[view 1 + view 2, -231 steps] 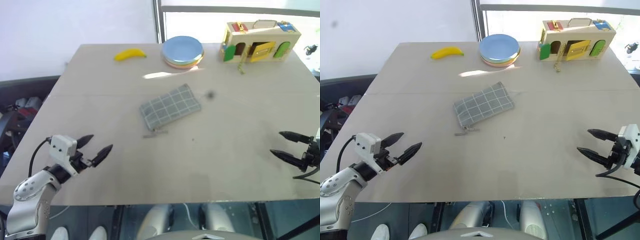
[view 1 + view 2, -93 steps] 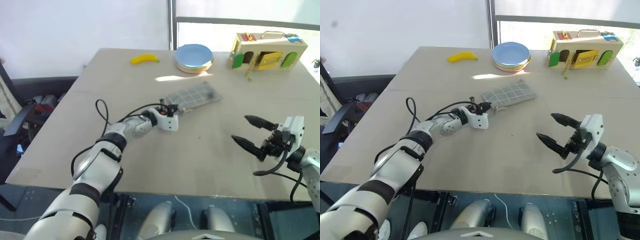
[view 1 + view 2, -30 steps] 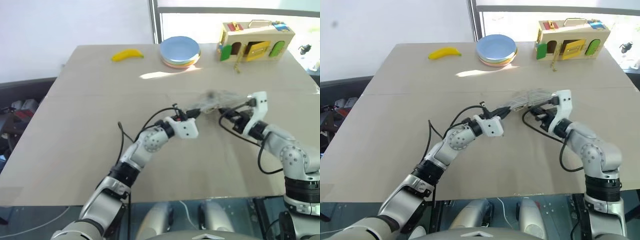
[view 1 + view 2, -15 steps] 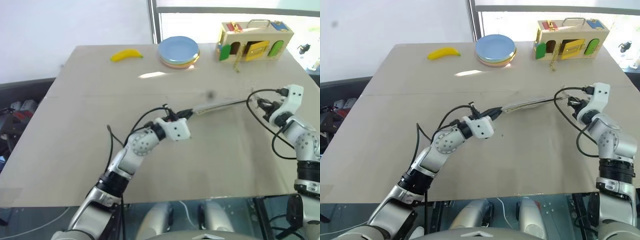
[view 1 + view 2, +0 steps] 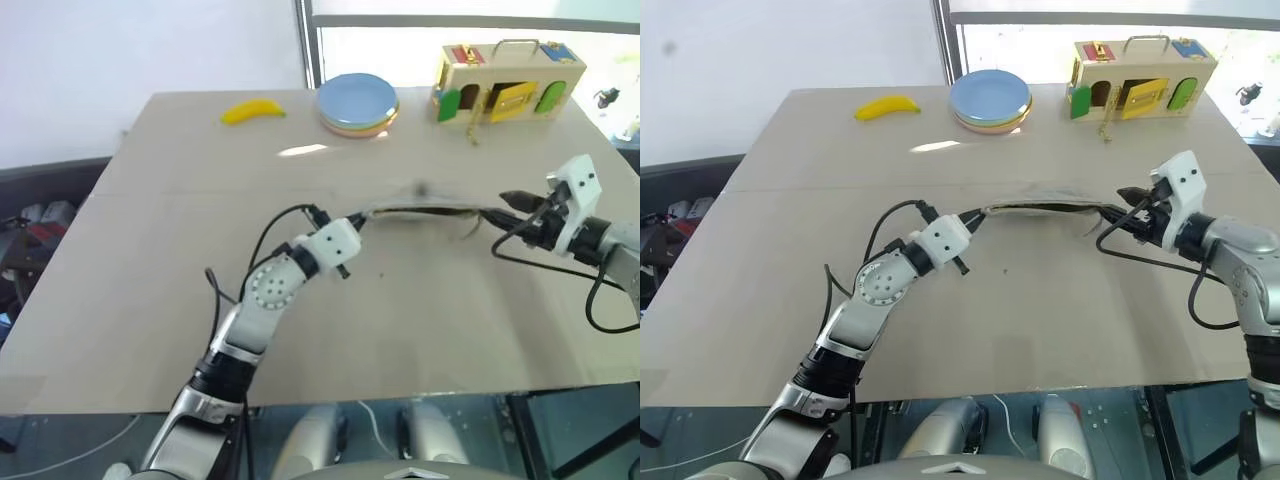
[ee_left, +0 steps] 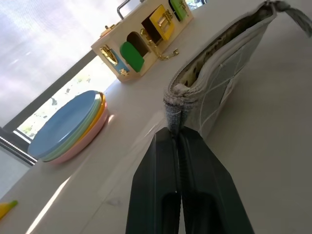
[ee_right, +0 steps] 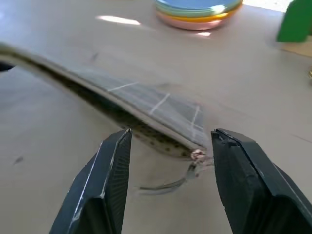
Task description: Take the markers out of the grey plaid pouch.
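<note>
pouch: the grey plaid pouch [image 5: 1040, 209] is hanging edge-on over the middle of the counter [image 5: 1040, 330], pinched at one end and lifted clear of the top. The long edge looks unzipped, you can see the speckled yellowish lining down in the gap in both wrist views.

left gripper: left gripper [image 6: 175, 139] is clamped tight on the corner seam of the pouch, fingers fully together with fabric between them. It's basically the only thing holding the pouch up.

right gripper: right gripper [image 7: 168, 146] has its fingers spread apart with nothing in them. It sits right at the far end of the pouch, where the zipper pull [image 7: 192, 163] and its cord dangle between the fingers, not pinched as far as I can tell.

markers: can't spot them anywhere, so I'm guessing they're inside the pouch.

progress: I'd call it early-to-mid. The pouch is picked up and looks opened, but no marker is out yet. Fishing or shaking both of them out is what's left.

other stuff: banana [image 5: 887, 105], stack of plates [image 5: 990, 100] and a wooden latch box [image 5: 1140, 75] sit along the far edge, well away from the action.
</note>
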Robot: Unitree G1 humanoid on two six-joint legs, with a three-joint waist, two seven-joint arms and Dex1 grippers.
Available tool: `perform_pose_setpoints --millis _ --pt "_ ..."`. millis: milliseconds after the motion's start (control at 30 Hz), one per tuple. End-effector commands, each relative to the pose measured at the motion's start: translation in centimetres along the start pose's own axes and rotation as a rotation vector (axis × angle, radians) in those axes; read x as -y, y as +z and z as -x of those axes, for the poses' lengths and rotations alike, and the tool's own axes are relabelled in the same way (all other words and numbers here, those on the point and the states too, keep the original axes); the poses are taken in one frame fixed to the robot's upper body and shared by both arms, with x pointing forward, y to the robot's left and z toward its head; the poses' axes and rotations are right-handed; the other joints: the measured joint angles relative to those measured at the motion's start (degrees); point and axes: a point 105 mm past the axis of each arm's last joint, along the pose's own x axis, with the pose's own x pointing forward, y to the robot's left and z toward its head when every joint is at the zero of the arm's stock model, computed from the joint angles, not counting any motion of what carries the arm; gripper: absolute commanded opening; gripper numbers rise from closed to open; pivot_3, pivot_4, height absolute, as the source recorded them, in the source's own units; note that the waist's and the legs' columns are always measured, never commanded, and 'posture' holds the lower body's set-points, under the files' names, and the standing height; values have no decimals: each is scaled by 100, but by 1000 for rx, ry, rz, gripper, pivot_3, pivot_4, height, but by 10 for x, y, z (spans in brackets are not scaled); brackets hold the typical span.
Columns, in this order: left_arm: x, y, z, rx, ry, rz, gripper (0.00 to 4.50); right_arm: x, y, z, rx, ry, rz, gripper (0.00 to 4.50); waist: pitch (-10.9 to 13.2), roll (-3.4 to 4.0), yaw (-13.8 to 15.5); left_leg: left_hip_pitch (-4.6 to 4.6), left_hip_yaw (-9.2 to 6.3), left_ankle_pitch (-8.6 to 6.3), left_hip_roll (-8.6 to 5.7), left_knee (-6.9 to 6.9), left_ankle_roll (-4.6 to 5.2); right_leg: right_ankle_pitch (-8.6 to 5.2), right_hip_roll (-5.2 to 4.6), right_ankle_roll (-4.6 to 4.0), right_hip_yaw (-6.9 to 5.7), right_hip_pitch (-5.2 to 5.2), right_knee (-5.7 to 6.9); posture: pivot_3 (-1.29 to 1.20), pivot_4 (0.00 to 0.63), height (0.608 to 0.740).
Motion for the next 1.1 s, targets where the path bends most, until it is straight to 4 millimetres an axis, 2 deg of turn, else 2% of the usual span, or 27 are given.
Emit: perform_pose_setpoints --millis 33,100,233,600,733,933,1033,1067,1100 --pt "-6 17 -6 55 32 42 0 -19 32 -8 108 61 154 2463 0 0 0 0 0 0 0 0 0 0 0 0 0 0 0 0 150 740" --pt "-3 19 -7 61 21 51 0 -28 29 -16 105 89 172 1776 0 0 -9 1 0 0 1 -2 -1 0 1 0 1 -1 0 0 150 740" --pt "0 22 -9 71 2 52 0 -39 15 -27 87 145 179 10 1 -1 2 0 -1 0 0 -5 -1 0 -1 0 0 -3 -3 0 150 740" --pt "5 28 -8 101 -31 33 0 -30 -7 -47 77 104 131 10 1 -1 22 0 -2 1 -1 -5 -1 0 0 0 -1 -3 -4 0 150 740" --pt "7 30 -9 111 -47 31 0 -29 -10 -60 50 80 228 10 1 -1 6 0 -1 1 -1 -4 -2 0 0 0 -1 -4 -3 0 150 740" --pt "14 37 -9 155 -82 54 0 -33 -4 -78 32 99 413 10 1 -1 -17 1 -1 1 -1 -4 -2 0 0 0 -2 -5 -3 0 150 740" --pt "15 38 -9 165 -90 65 0 -38 -3 -81 6 165 483 769 1 -1 -7 0 -2 1 -2 -5 -2 0 0 0 -4 -5 -4 0 150 740" --pt "15 38 -9 167 -90 70 0 -40 -3 -82 -6 192 509 1243 1 -1 -8 0 -2 1 -2 -5 -2 0 0 0 -3 -5 -5 0 150 740" --pt "15 38 -9 169 -93 74 0 -42 -4 -82 -24 219 555 1384 1 -1 -12 0 -2 1 -2 -5 -2 0 0 0 -3 -4 -4 0 150 740"
